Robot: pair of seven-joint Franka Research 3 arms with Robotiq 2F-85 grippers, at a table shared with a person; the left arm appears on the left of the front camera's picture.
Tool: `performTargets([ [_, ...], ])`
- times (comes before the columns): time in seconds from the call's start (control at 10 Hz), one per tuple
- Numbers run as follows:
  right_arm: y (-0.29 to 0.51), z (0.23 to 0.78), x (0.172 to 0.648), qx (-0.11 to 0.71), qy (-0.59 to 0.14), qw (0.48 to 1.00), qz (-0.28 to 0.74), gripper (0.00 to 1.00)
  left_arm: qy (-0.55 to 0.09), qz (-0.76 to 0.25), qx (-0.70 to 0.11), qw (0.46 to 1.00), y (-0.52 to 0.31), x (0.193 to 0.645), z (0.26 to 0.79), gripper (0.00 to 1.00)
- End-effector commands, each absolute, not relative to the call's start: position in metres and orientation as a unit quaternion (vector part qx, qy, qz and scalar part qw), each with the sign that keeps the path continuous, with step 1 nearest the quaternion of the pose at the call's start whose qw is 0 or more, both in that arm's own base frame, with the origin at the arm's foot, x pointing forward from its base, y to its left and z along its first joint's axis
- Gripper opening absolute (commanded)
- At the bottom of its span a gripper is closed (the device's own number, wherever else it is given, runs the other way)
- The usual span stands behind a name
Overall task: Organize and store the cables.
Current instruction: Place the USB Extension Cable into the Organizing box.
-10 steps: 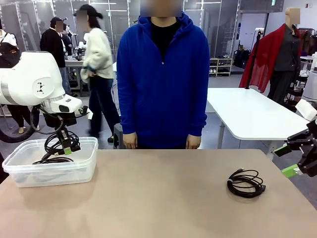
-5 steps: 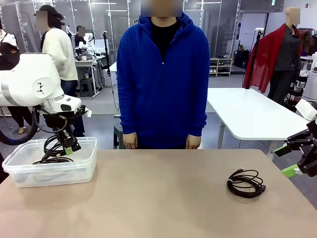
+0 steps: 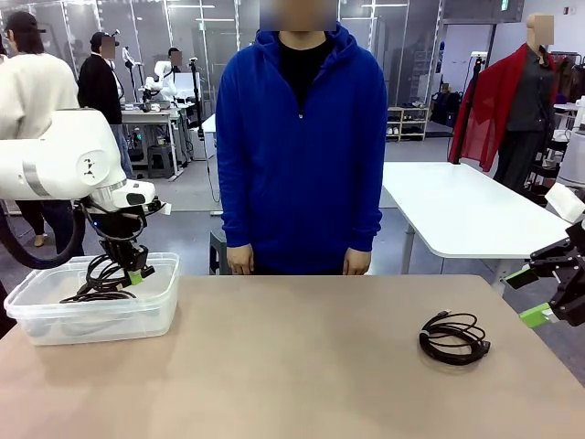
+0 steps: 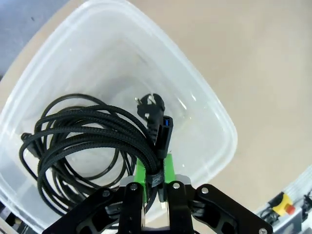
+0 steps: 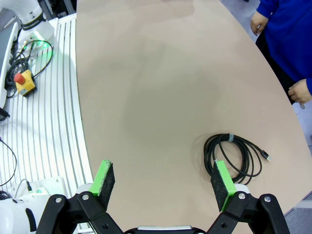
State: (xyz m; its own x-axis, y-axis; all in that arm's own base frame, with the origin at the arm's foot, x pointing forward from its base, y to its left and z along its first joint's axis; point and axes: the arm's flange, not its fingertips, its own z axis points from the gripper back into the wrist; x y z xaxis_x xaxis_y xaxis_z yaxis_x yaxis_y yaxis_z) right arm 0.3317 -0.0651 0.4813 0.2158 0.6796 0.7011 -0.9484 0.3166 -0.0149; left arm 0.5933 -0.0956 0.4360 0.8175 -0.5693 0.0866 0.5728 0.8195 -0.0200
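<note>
Standing behind the tan table (image 3: 302, 375), right of the clear tub (image 3: 55, 322) at its left end, a person (image 3: 302, 146) in a blue hoodie has both hands down. Over the tub the left gripper (image 4: 155, 171) pinches a braided black coil (image 4: 92, 127), which dangles inside above another cable (image 3: 96, 295) on the bottom. Far right of the tub, the right gripper (image 5: 163, 180) gapes wide near a loose coil (image 3: 454, 338) lying on the tabletop.

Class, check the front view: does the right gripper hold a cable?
No, the right gripper stands open, apart from the coiled cable on the table.
</note>
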Motion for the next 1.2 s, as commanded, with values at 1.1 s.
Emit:
performTargets([
  [1.1,-0.064,0.481,0.331,0.221,-0.315,0.748,0.541,1.00,0.003,-0.300,-0.021,0.954,-0.102,0.621,0.407,0.45],
])
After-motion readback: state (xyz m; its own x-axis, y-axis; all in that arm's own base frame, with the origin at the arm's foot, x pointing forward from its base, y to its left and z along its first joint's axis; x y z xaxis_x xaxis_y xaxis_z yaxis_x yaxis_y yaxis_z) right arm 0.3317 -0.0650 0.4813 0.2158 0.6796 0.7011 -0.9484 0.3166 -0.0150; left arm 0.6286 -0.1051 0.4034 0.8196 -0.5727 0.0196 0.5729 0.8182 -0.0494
